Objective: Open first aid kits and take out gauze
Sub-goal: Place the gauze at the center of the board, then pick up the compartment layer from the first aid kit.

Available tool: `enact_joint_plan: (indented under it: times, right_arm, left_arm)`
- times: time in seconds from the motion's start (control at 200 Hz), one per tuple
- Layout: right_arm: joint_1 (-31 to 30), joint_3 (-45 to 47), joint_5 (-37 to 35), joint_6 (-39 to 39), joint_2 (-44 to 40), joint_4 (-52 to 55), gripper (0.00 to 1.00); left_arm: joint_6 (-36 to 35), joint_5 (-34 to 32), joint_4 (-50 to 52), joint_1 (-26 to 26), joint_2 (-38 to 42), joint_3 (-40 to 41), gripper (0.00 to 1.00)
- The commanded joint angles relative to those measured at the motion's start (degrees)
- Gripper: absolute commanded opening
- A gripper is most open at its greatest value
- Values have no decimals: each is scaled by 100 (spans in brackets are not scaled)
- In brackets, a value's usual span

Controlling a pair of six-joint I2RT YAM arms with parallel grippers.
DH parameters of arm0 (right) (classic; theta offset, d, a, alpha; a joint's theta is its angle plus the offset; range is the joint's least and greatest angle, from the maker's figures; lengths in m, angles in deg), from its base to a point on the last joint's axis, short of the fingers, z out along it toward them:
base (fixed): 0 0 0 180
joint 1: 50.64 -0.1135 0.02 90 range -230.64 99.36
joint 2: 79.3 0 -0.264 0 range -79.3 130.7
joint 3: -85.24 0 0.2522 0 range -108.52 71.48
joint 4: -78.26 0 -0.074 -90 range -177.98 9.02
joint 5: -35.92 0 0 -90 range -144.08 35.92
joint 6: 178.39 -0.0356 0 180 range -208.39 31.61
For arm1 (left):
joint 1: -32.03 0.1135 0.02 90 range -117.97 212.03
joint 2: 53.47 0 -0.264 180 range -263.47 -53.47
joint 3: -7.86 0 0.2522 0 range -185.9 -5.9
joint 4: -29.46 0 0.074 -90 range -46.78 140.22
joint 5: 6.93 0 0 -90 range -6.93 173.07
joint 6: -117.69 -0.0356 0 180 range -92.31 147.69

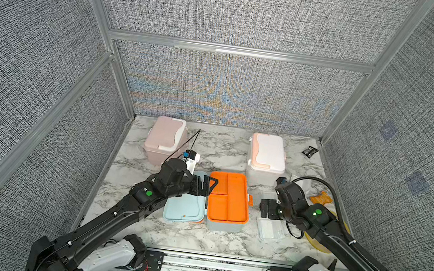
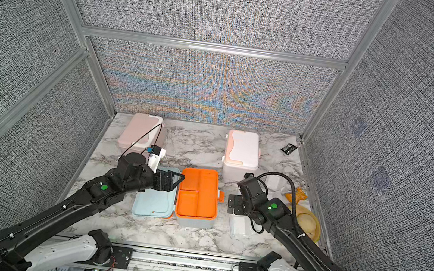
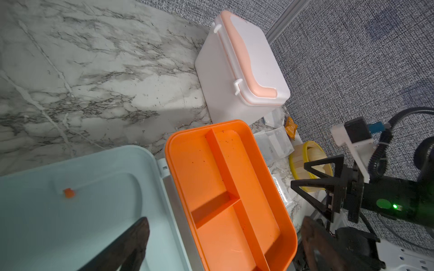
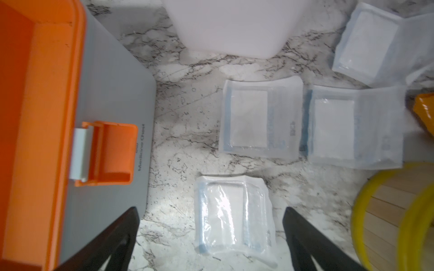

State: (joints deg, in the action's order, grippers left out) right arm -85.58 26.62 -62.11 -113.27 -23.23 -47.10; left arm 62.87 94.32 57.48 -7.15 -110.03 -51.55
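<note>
The light blue first aid kit lies open mid-table, its lid flat to the left and its orange tray empty. The pink kit and the white and peach kit stand shut at the back. My left gripper hovers open over the tray's left rim, holding nothing. My right gripper is open above the table right of the kit. One gauze pad lies loose between its fingers. Three more gauze pads lie beyond.
A small black packet lies at the back right corner. A yellow-rimmed round tub with wooden-slat sides and an orange wrapper sit by the right wall. Fabric walls close in three sides of the marble table.
</note>
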Motion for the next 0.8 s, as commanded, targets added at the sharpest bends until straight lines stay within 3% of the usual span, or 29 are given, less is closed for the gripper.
enact_joint_plan:
  times: [0.0,0.205,0.495,0.796]
  right_arm:
    - [33,98,677,443,64,-944,99]
    - [316,-35,1694,657,505,-1376,99]
    - [365,41,1585,588,599,-1633,99]
    - [400,-76,1136,390,391,-1398,99]
  left_arm:
    - [-135,-346,-314,9,-13,-50,100]
    - [-101,-670,-380,8,-138,-102,100]
    - [-235,-724,-200,13,-702,-448,100]
    - [-139,13,135,9,-799,-401,100]
